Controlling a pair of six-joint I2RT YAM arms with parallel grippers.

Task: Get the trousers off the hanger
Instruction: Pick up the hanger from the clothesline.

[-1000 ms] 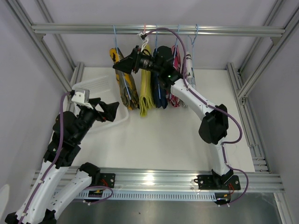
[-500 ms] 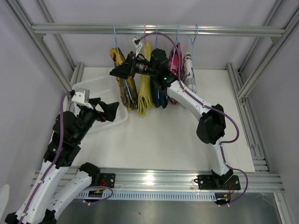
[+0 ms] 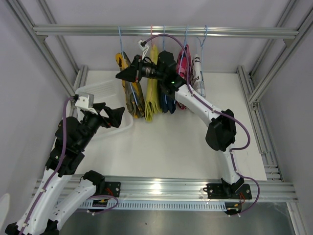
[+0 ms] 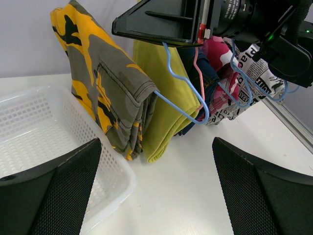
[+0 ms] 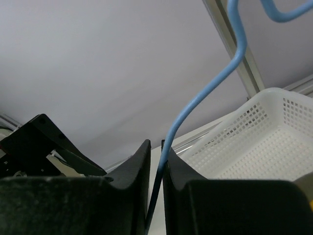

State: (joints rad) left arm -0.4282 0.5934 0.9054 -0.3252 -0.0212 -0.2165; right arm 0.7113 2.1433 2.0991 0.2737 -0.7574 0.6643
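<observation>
Five small pairs of trousers are hanging in a row from a metal rail (image 3: 234, 32) above the white tabletop (image 3: 171, 142): camouflage pair (image 3: 131, 93), yellow pair (image 3: 152, 95), navy pair (image 3: 169, 100), pink-red pair (image 3: 185, 59) and newspaper-print pair (image 3: 198, 73). The right fingers (image 5: 145, 161) are pinching the wire of the blue hanger (image 5: 195, 105) carrying the camouflage pair. The left fingers (image 3: 116, 116) are standing spread wide over a white basket (image 3: 98, 90), apart from the clothes.

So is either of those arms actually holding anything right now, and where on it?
The right gripper pinches the blue wire hanger of the camouflage trousers, on its thin wire below the hook. The left gripper is open and holds nothing.
</observation>
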